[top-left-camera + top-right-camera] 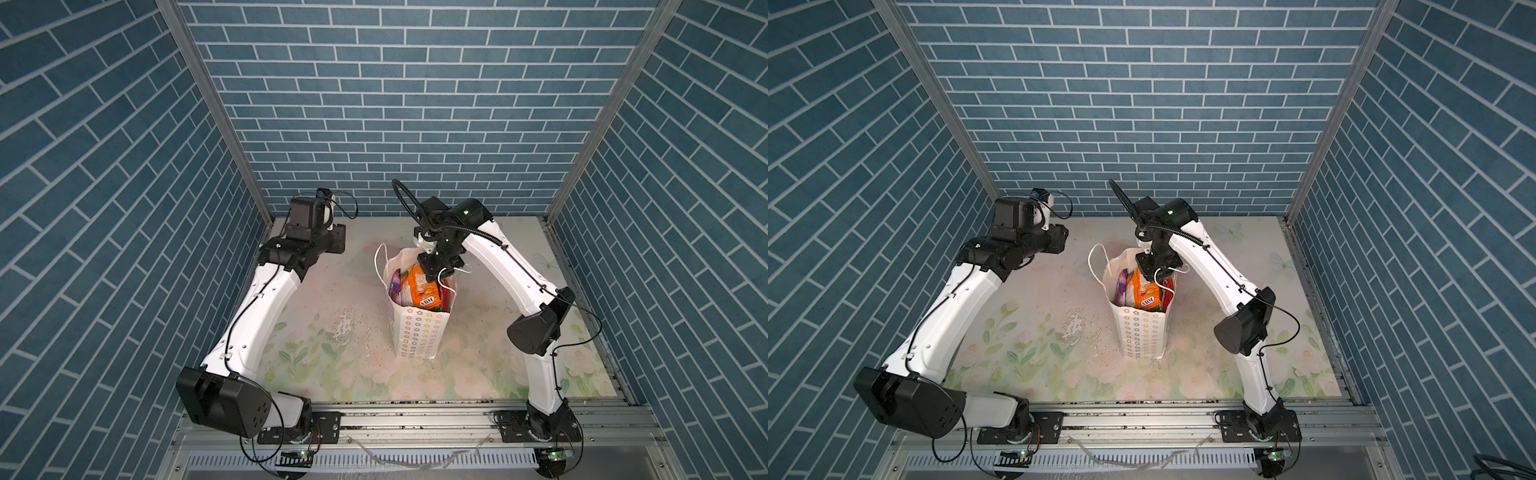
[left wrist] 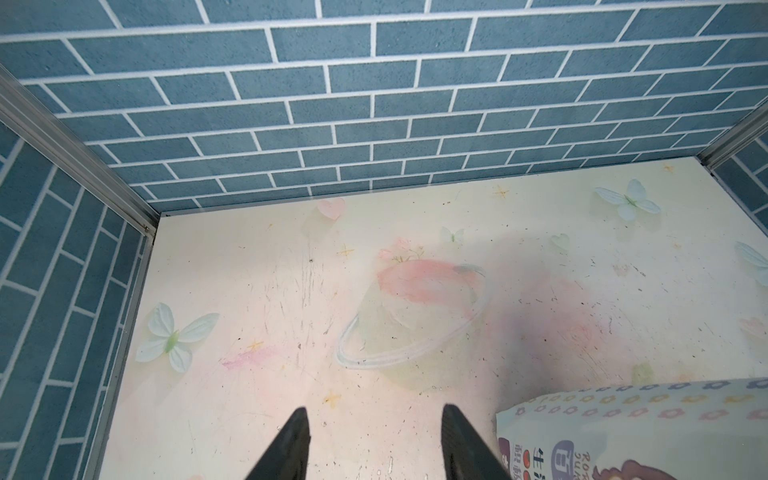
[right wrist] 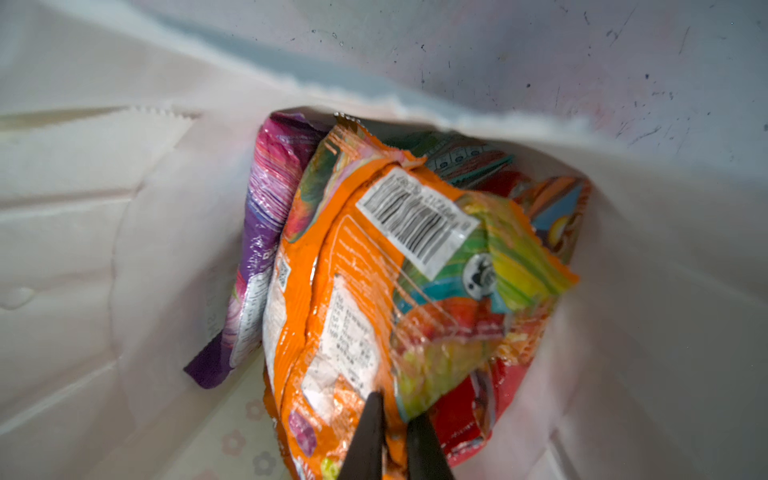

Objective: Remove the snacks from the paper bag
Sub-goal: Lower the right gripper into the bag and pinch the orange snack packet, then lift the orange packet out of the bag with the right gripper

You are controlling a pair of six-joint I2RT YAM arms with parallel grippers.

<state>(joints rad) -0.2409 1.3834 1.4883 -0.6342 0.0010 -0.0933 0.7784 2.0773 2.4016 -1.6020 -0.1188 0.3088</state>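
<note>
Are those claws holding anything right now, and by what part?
The right gripper pinches the orange packet by a fold of wrapper near one end, inside the paper bag. The left gripper is open and holds nothing.

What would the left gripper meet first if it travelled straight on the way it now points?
Probably the left gripper, open and empty, would meet the pastel floral tabletop, short of the blue brick-patterned back wall; the white flower-patterned paper bag stands aside from that line. Depth is unclear.

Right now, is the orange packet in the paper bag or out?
Inside. The orange packet stands in the paper bag beside a purple packet; the right gripper is shut on its edge.
</note>
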